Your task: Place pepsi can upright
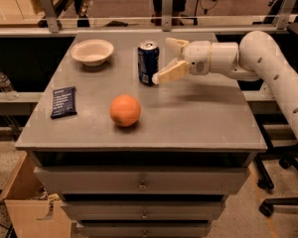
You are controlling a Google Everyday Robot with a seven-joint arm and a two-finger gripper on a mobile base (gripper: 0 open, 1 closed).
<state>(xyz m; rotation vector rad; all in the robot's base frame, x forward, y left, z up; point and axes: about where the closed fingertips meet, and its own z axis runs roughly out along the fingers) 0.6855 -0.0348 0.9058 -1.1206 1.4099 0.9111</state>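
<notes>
The pepsi can (148, 62), dark blue with a silver top, stands upright on the grey table (198, 118) at the back middle. My gripper (162, 59) is just to the right of the can, open, with one finger (175, 45) behind and one finger (172, 72) in front. The front fingertip is right beside the can's lower right edge. The gripper holds nothing. The white arm reaches in from the right.
A white bowl (92, 51) sits at the back left. An orange (125, 110) lies in front of the can. A dark snack packet (63, 101) lies at the left edge. A rail with metal posts (167, 4) runs behind the table. Drawers sit below the tabletop.
</notes>
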